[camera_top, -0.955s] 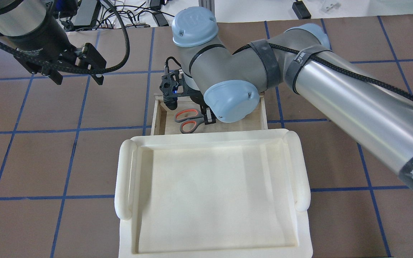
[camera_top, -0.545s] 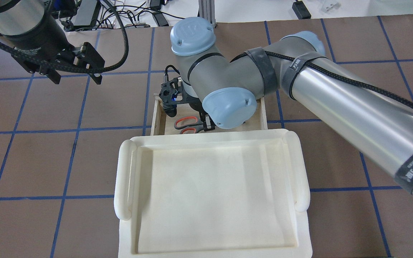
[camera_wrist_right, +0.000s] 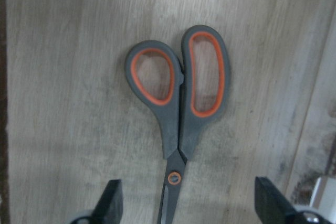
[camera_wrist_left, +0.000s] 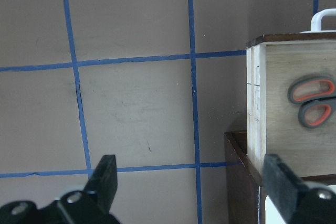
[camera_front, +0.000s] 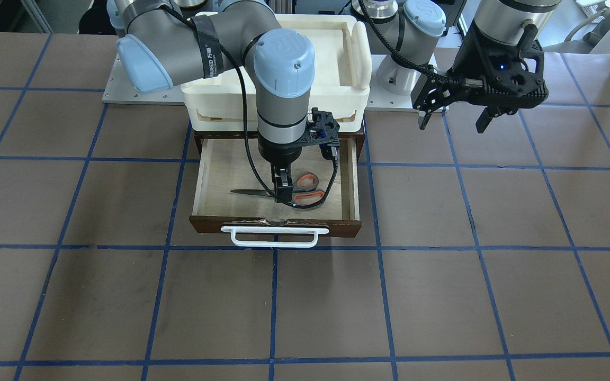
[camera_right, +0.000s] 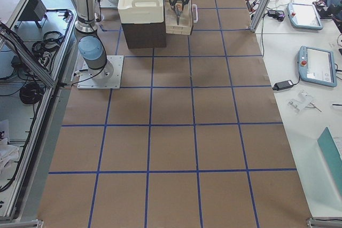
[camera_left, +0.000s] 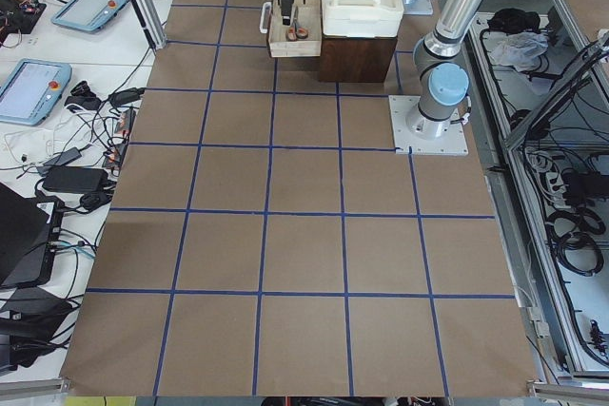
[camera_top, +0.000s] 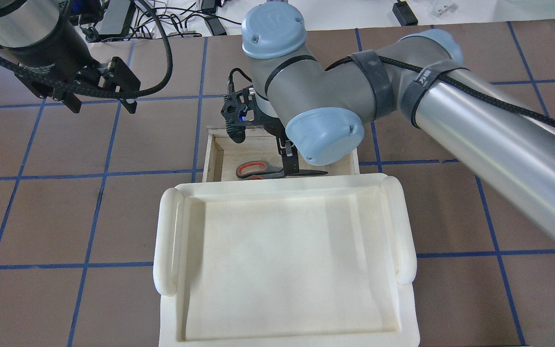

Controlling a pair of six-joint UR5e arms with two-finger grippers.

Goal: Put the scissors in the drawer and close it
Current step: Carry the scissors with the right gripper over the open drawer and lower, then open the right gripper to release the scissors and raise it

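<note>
The scissors (camera_front: 305, 191) lie flat on the plywood floor of the open drawer (camera_front: 276, 225), blades toward the view's left in the front-facing view. They also show in the overhead view (camera_top: 258, 169) and the left wrist view (camera_wrist_left: 311, 100). My right gripper (camera_front: 283, 192) is open inside the drawer, one finger on each side of the scissors (camera_wrist_right: 178, 103) near the pivot, gripping nothing. My left gripper (camera_top: 101, 103) is open and empty, above the table, well off to the drawer's side.
A white plastic tray (camera_top: 282, 265) sits on top of the dark cabinet (camera_left: 357, 45) that the drawer comes out of. The drawer's white loop handle (camera_front: 273, 237) faces away from the robot. Blue tape lines grid the brown table.
The scissors went down onto the drawer floor and now lie flat. My right wrist has shifted a little to the right and away from the tray. The left arm has barely moved.
</note>
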